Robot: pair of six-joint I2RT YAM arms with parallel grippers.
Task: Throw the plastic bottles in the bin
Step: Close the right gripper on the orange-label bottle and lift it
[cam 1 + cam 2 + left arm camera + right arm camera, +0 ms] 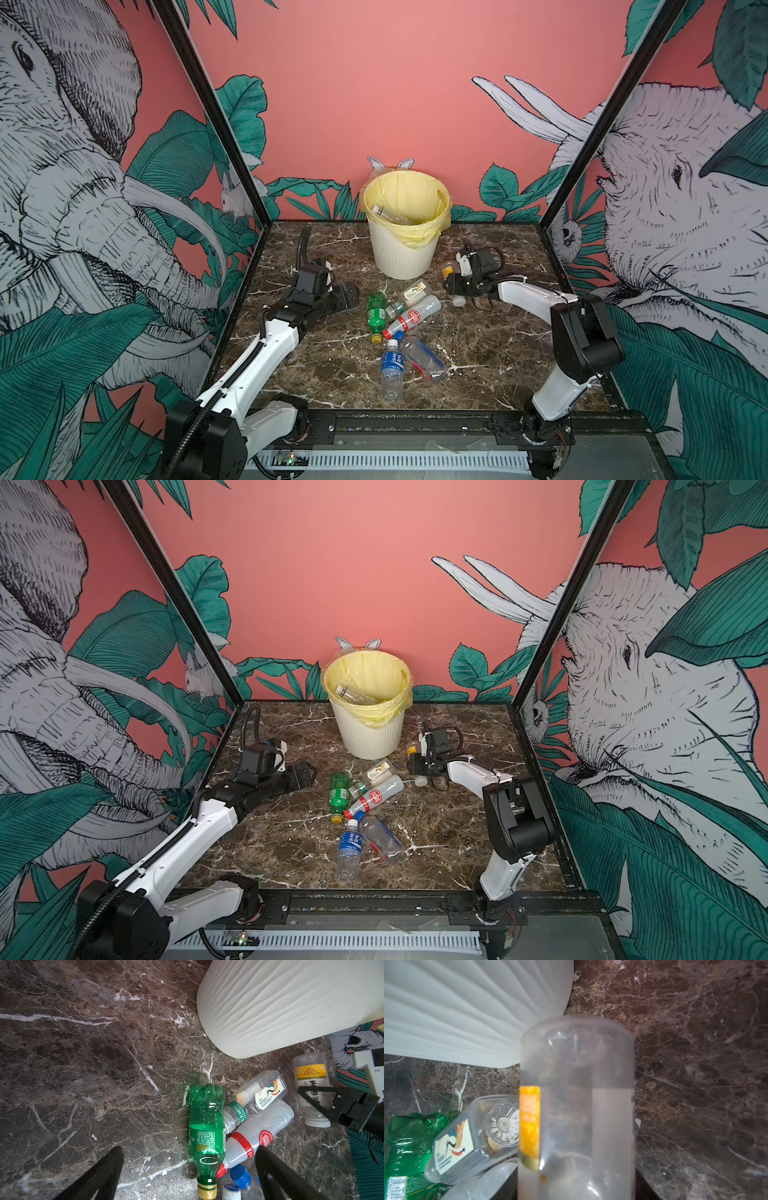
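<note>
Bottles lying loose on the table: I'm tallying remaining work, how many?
5, clustered before the bin: green bottle, crane-label bottle, red-label bottle, blue-label bottle, blue-capped bottle. Others may hide underneath.

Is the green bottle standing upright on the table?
No, the green bottle lies on its side on the table, with its yellow cap pointing away from the bin.

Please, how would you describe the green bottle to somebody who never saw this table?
Start at the cream bin at the back of the table. Among the bottles lying before it, the green bottle is leftmost: the only green one, yellow-capped.
</note>
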